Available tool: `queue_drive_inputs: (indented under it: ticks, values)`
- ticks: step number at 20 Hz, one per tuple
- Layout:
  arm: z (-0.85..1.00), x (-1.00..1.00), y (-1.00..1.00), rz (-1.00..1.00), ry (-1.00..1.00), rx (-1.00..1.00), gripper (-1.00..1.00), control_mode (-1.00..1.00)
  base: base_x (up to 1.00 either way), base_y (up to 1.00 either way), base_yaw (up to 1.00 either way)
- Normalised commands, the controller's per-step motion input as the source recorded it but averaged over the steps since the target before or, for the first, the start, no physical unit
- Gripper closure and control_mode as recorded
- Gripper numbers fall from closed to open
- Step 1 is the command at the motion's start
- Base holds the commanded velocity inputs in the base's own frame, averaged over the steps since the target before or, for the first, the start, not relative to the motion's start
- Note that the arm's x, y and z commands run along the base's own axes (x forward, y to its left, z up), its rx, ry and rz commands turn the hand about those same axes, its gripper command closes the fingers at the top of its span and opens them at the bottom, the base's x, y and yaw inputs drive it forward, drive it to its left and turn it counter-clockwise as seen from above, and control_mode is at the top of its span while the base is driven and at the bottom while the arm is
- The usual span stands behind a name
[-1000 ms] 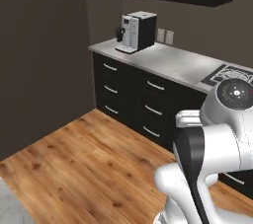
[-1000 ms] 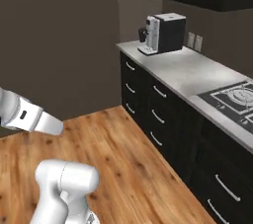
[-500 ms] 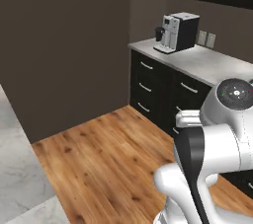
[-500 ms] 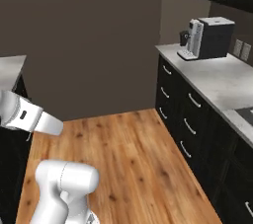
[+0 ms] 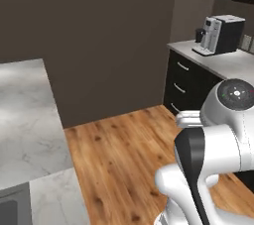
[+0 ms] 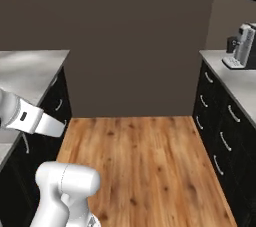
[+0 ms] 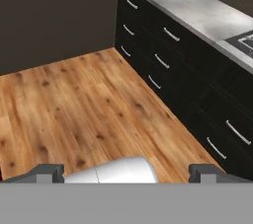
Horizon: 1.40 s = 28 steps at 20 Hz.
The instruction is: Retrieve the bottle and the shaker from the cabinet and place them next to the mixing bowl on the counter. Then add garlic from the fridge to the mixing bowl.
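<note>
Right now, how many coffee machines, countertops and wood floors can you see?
Coffee machine: 1
Grey countertops: 2, one under the coffee machine, one marble-looking across the room
Wood floor: 1
Total: 4

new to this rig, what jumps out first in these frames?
The coffee machine stands out, at the far end of the grey counter on the right, over black drawers with silver handles. A wide wood floor runs between that counter and a pale marble counter on the left. In the hand view the hand hangs open over the floor, holding nothing.
</note>
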Motion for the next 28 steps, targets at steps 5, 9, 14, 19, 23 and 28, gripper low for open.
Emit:
queue_drive_inputs:
  ticks: [5, 9, 14, 19, 23, 28]
  values:
    - [0.00, 0.00, 0.00, 0.00, 0.00, 0.00, -1.00, 1.00, -0.66, 0.01, 0.38]
    - [0.00, 0.00, 0.00, 0.00, 0.00, 0.00, -1.00, 1.00, -0.72, 0.00, 0.38]
    - [0.00, 0.00, 0.00, 0.00, 0.00, 0.00, -1.00, 1.00, -0.72, 0.02, 0.38]
    - [0.00, 0.00, 0.00, 0.00, 0.00, 0.00, -1.00, 1.00, -0.72, 0.07, 0.41]
    - [0.00, 0.00, 0.00, 0.00, 0.00, 0.00, -1.00, 1.00, -0.70, 0.08, 0.41]
    - [0.00, 0.00, 0.00, 0.00, 0.00, 0.00, -1.00, 1.00, -0.67, 0.13, 0.41]
